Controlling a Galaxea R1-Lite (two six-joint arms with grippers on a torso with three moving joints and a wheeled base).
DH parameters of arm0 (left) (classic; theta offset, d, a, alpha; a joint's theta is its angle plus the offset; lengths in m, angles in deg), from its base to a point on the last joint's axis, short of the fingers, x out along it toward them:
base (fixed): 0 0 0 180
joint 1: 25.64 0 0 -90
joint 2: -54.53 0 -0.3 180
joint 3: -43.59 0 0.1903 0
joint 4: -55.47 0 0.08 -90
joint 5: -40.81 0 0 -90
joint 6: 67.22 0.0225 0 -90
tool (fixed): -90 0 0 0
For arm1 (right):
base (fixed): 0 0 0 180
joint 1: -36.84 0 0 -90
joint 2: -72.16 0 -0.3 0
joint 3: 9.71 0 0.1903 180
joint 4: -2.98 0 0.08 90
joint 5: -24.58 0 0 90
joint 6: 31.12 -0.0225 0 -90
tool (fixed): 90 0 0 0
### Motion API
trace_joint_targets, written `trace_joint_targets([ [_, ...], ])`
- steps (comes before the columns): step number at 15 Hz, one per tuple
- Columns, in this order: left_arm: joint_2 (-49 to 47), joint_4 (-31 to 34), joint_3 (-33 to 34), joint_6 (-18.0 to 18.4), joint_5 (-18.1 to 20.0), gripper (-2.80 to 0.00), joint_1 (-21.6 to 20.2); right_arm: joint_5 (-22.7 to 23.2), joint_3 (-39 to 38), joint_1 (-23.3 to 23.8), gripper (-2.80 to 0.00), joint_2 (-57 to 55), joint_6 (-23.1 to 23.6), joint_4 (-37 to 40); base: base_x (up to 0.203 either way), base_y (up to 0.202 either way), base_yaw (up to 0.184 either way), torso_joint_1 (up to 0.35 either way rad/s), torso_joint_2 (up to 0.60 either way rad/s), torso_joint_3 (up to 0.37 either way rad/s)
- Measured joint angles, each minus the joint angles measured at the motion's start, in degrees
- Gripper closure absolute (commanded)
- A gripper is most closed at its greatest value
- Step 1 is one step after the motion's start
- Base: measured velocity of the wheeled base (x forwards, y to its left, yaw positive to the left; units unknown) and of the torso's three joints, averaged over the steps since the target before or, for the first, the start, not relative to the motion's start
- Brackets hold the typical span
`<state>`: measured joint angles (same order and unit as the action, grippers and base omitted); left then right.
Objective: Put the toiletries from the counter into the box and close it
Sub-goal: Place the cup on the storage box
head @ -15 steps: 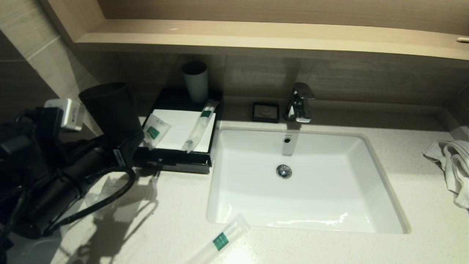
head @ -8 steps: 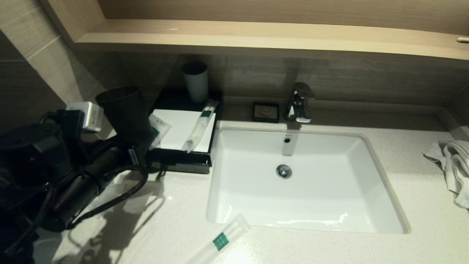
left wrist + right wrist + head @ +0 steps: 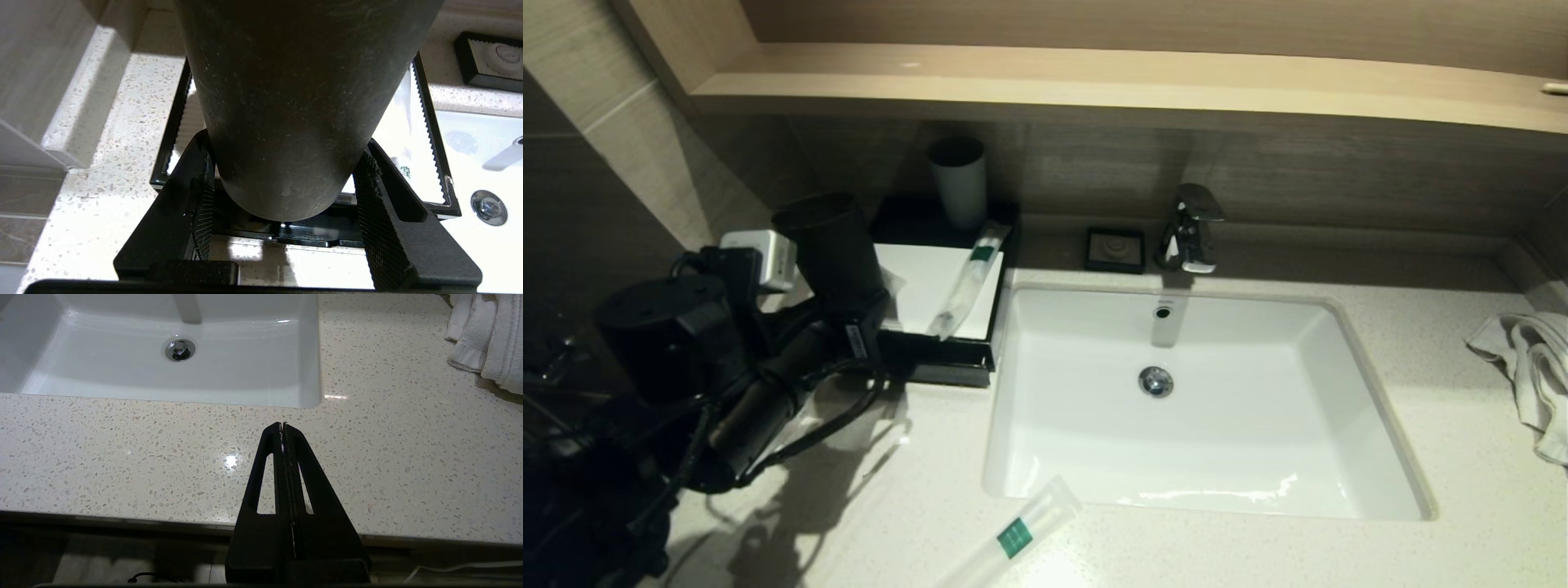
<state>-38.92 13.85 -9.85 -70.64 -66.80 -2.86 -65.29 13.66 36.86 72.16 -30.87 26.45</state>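
Observation:
My left gripper (image 3: 849,322) is shut on the base of a black cup (image 3: 832,245) and holds it upright at the near left corner of the black box (image 3: 947,359). In the left wrist view the fingers (image 3: 376,196) clamp the cup (image 3: 294,102) above the box rim (image 3: 434,134). A long toothbrush packet (image 3: 968,278) lies on the box's white liner. A small packet there is mostly hidden behind the cup. Another long packet with a green label (image 3: 1013,535) lies on the counter in front of the sink. My right gripper (image 3: 282,424) is shut and empty over the counter's front edge.
A pale cup (image 3: 958,181) stands at the back of the box. The white sink (image 3: 1372,392) fills the middle, with a faucet (image 3: 1192,229) and a black soap dish (image 3: 1115,249) behind it. A white towel (image 3: 1531,367) lies at the right.
My left arm has carried the black cup to the right, toward the box. The cup now covers most of the small packet on the liner. Nothing else has moved.

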Motion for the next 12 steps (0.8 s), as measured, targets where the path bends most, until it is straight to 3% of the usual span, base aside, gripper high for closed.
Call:
trace_joint_targets([
  [12, -6.09, -3.09, -4.72, 0.2, -0.84, 0.0, 0.15, -0.02, 0.0, -0.02, 0.0, 0.0, -0.02, 0.0, 0.0, 0.0, 0.0, 0.0, 0.0, 0.0],
])
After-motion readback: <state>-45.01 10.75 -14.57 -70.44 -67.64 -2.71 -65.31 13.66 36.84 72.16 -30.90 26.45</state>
